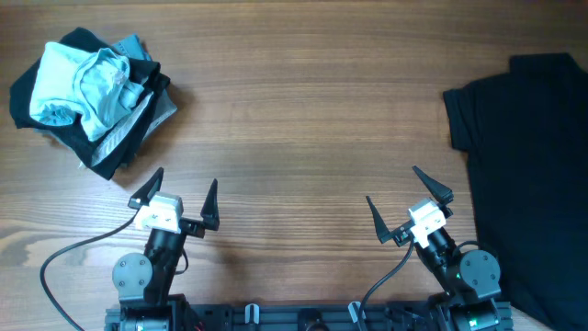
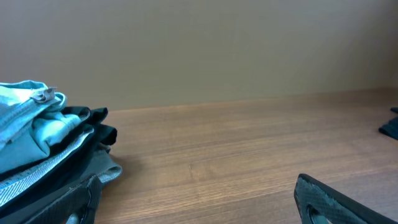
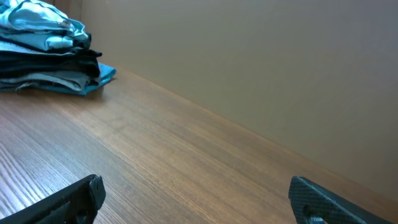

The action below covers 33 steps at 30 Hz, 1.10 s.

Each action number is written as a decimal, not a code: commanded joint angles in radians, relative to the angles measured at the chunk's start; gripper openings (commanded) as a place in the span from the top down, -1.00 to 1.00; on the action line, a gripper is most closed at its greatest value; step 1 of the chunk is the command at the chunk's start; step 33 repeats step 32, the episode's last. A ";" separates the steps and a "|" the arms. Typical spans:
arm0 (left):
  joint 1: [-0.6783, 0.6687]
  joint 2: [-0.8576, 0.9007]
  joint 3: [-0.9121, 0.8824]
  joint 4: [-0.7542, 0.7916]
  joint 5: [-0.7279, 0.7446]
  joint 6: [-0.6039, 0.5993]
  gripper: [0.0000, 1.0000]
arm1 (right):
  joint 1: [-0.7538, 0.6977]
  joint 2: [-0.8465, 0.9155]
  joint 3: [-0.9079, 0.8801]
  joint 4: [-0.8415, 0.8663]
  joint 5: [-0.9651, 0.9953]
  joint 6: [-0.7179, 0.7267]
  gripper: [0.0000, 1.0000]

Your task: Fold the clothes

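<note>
A bundle of clothes (image 1: pixel 92 92) lies at the table's far left: a crumpled pale blue T-shirt on top of black and grey garments. It also shows in the left wrist view (image 2: pixel 43 149) and the right wrist view (image 3: pixel 46 53). A black T-shirt (image 1: pixel 528 156) lies flat at the right edge, partly out of frame. My left gripper (image 1: pixel 179 188) is open and empty near the front edge, below the bundle. My right gripper (image 1: pixel 409 198) is open and empty, just left of the black T-shirt.
The wooden table (image 1: pixel 303 119) stretches bare between the bundle and the black T-shirt. A plain beige wall (image 2: pixel 199 50) stands behind the table. Cables run along the front edge by the arm bases.
</note>
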<state>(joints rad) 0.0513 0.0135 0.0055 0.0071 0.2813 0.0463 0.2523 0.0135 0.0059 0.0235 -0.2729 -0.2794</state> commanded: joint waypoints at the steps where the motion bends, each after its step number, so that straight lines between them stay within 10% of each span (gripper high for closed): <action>1: -0.008 -0.010 0.001 -0.045 -0.010 -0.002 -1.00 | -0.003 -0.009 -0.001 0.002 -0.020 -0.009 -0.99; 33: -0.008 -0.008 0.001 -0.057 -0.010 -0.002 -1.00 | -0.003 -0.009 -0.001 0.002 -0.020 -0.009 -0.99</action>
